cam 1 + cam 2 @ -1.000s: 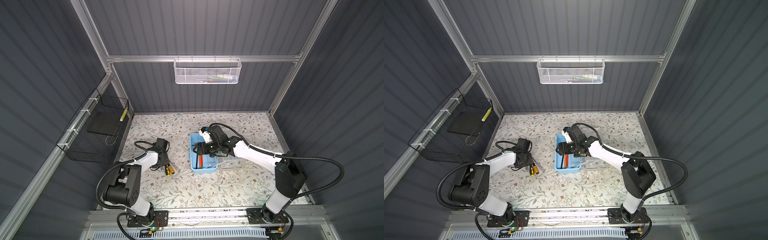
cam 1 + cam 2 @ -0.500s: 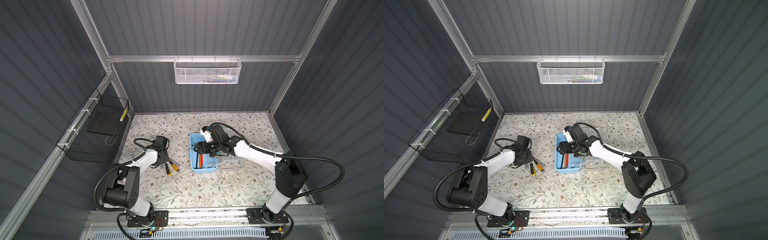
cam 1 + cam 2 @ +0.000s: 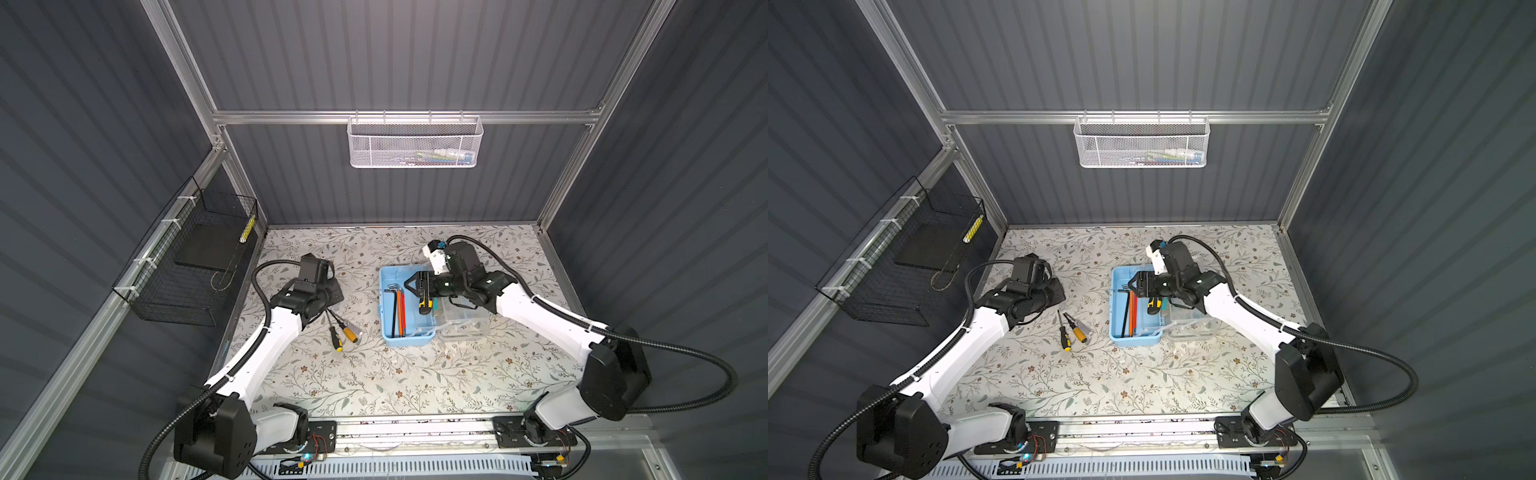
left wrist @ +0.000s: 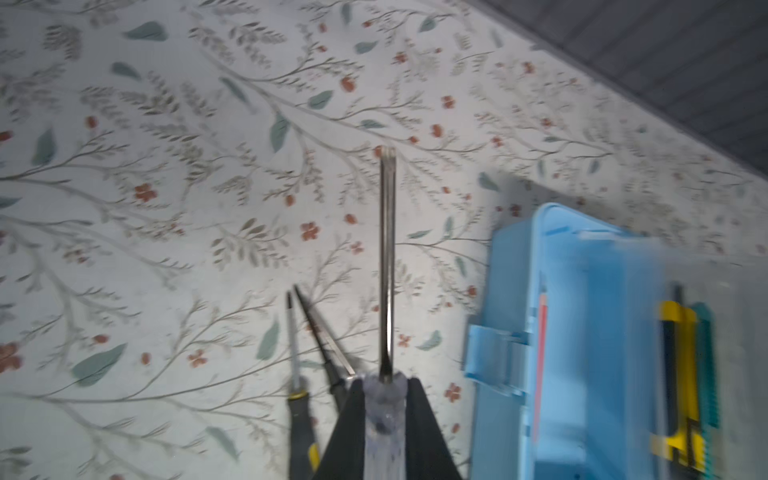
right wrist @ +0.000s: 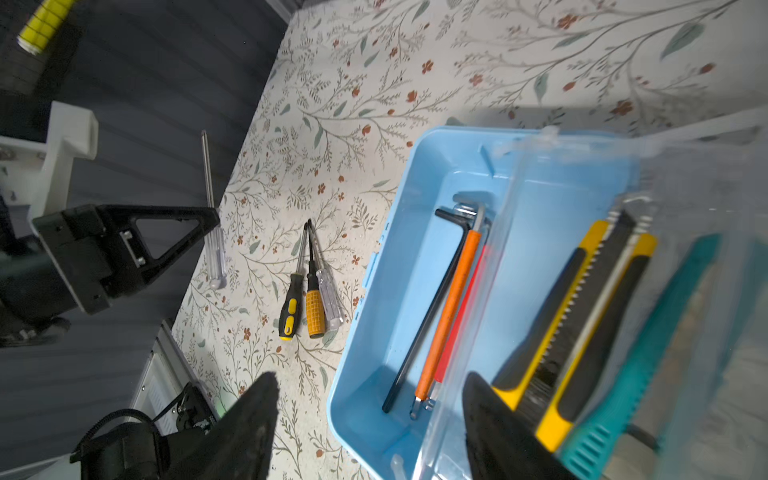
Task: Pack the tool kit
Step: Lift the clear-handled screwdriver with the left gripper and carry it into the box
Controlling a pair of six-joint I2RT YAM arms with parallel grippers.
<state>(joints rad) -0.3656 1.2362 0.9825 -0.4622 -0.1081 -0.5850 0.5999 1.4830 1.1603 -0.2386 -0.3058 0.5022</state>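
My left gripper point(image 4: 384, 380) pinches a clear-handled screwdriver point(image 4: 387, 249) (shaft sticking out); right gripper point(image 5: 370, 378) gapes wide over the box point(image 5: 365, 332).

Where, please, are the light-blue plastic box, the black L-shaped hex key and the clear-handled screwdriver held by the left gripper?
light-blue plastic box point(image 3: 409, 340), in a top view, mid-table
black L-shaped hex key point(image 5: 427, 316), right wrist view, long arm
clear-handled screwdriver point(image 4: 387, 257), left wrist view, metal shaft

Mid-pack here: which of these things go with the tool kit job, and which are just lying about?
Job:
- light-blue box
- clear lid
- hex keys
- utility knives
- three loose screwdrivers
- clear-handled screwdriver in the left gripper

Lying about:
- white mesh basket
- black wire basket
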